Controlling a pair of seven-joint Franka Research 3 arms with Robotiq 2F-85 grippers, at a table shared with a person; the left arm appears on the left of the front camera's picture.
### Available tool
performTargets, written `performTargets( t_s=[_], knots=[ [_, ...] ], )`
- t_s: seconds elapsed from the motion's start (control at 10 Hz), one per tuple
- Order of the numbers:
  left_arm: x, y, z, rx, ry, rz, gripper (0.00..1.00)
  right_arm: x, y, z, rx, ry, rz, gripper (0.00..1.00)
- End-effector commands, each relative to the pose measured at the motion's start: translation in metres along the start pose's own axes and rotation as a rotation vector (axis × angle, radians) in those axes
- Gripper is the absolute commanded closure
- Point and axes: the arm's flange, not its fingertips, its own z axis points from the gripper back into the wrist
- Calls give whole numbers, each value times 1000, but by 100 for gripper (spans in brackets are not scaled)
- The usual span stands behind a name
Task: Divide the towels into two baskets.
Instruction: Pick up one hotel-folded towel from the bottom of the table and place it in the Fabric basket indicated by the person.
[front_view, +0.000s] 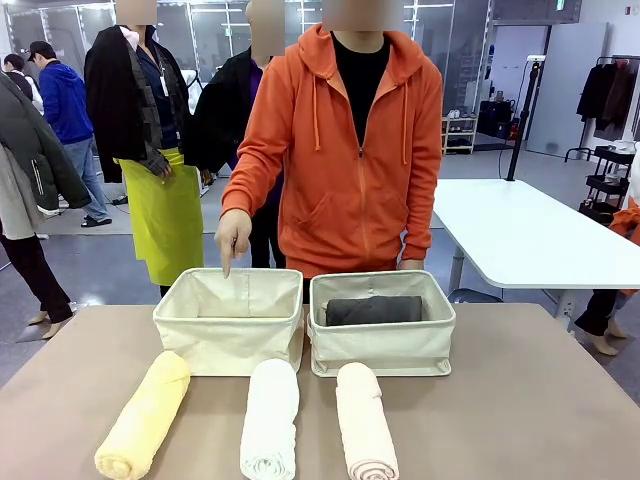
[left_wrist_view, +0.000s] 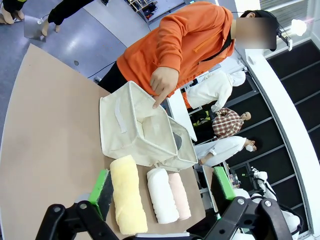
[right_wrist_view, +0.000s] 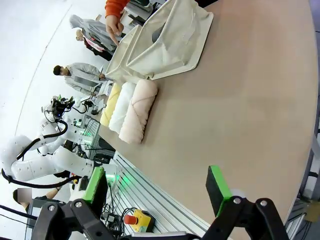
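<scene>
Three towels (front_view: 270, 418) are lying along the tabletop (front_view: 520, 400) near edge; a hand (front_view: 232, 235) is pointing into the left basket (front_view: 229, 345); left pincer (left_wrist_view: 162, 187) and right pincer (right_wrist_view: 156, 185) are gaping wide.

My left gripper (left_wrist_view: 162, 186) is raised above the bench (left_wrist_view: 50, 150) and its jaws stand wide apart. The two green pads (left_wrist_view: 101, 186) face each other at the ends of the black fingers. My right gripper (right_wrist_view: 156, 186) is raised too, tilted down toward the bench, with the jaws equally wide and its green pads (right_wrist_view: 218, 186) bare. Neither gripper holds or touches a thing.
</scene>
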Motion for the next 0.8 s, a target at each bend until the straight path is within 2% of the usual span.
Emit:
performTargets(
  t_s=[0.0,0.7],
  knots=[
    [1,-1,2,-18,-10,-1,0,0,2,2,3,9,3,0],
    [1,-1,2,-18,-10,-1,0,0,2,2,3,9,3,0]
  ],
)
